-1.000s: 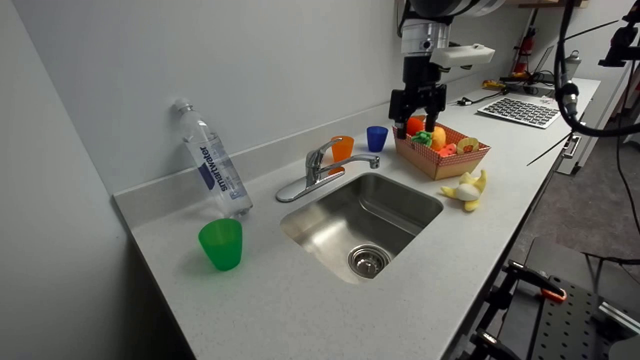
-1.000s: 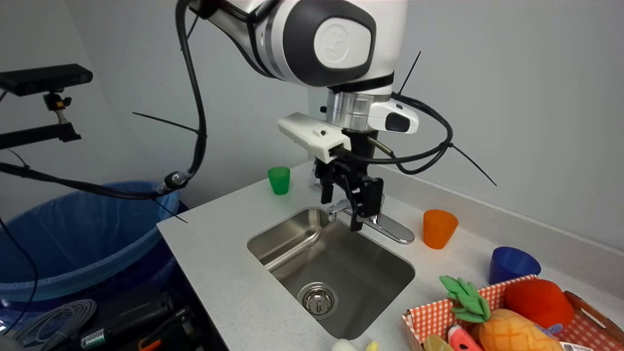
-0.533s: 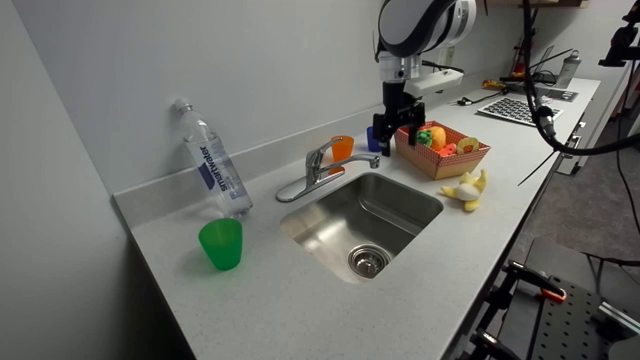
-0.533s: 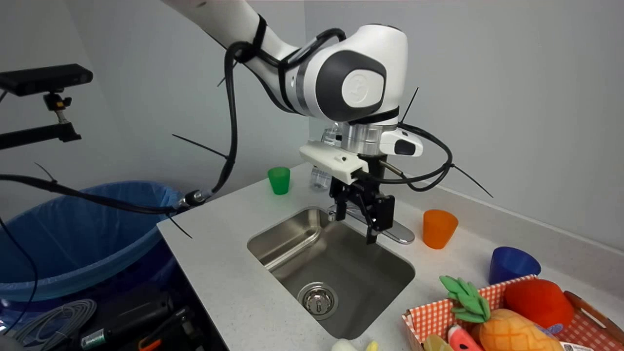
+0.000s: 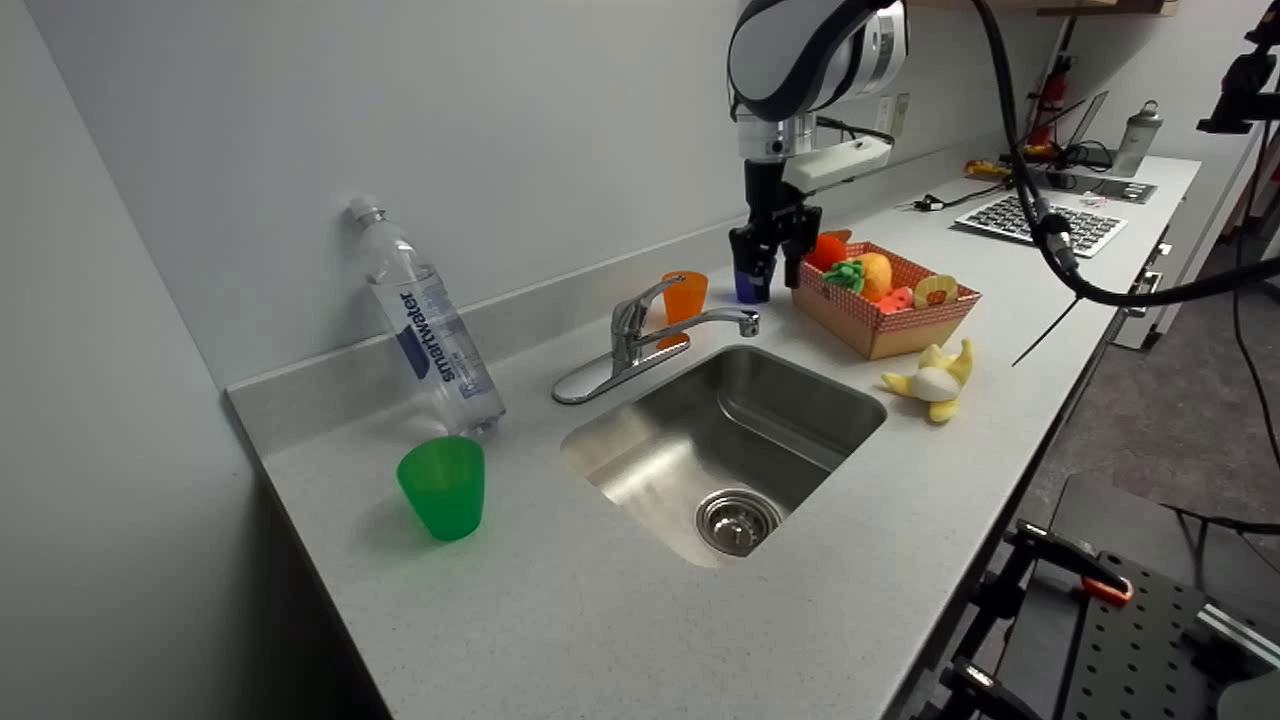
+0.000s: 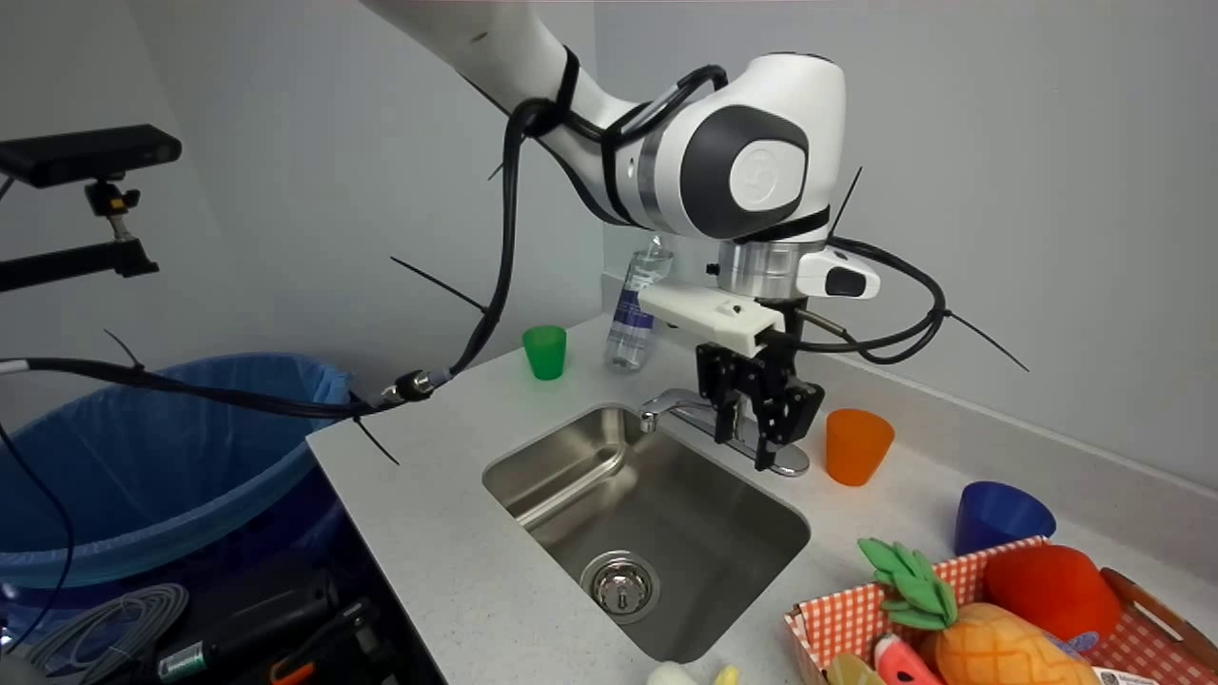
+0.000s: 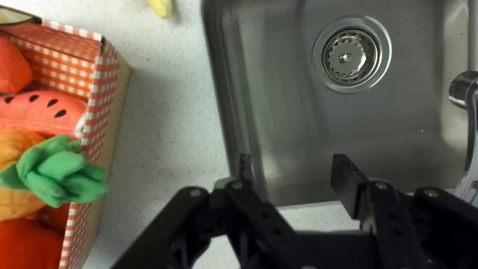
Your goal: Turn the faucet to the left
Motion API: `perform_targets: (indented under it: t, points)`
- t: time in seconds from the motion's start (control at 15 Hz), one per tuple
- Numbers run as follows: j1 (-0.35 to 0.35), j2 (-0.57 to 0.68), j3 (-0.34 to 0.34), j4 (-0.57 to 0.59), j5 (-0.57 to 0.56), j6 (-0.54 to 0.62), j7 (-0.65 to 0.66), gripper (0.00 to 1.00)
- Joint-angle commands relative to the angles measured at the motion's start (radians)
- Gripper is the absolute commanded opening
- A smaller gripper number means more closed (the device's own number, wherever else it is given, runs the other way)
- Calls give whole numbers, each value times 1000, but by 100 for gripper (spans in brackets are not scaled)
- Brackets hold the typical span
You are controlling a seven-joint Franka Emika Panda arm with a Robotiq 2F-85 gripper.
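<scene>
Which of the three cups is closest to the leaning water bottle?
The green cup; the orange cup and blue cup stand past the faucet, nearer the fruit box.

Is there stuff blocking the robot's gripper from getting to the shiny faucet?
Nothing visible stands between the open gripper and the faucet. The orange cup is close beside the faucet, toward the wall; it looks off the straight path, but might get bumped.

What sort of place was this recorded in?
Likely a lab dressed as a kitchen corner: a sink with a faucet, a basket of toy fruit, and what looks like a mounted camera.
</scene>
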State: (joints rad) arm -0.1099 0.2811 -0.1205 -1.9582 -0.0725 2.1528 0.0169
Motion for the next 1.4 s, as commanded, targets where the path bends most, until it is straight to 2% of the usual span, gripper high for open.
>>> perform_targets:
  t: [0.0,0.2,0.27,0.67,1.0,1.33]
  points:
    - [13,-11,24,-20,26,9,8,27]
    - [42,-34,56,-72,54,18,46,5]
    - [53,-37,68,-87,66,27,60,1]
    - [72,-81,112,-135,161,37,48,0]
    - [106,-138,149,-180,186,99,56,0]
    - [142,-107,126,-158,115,148,303,0]
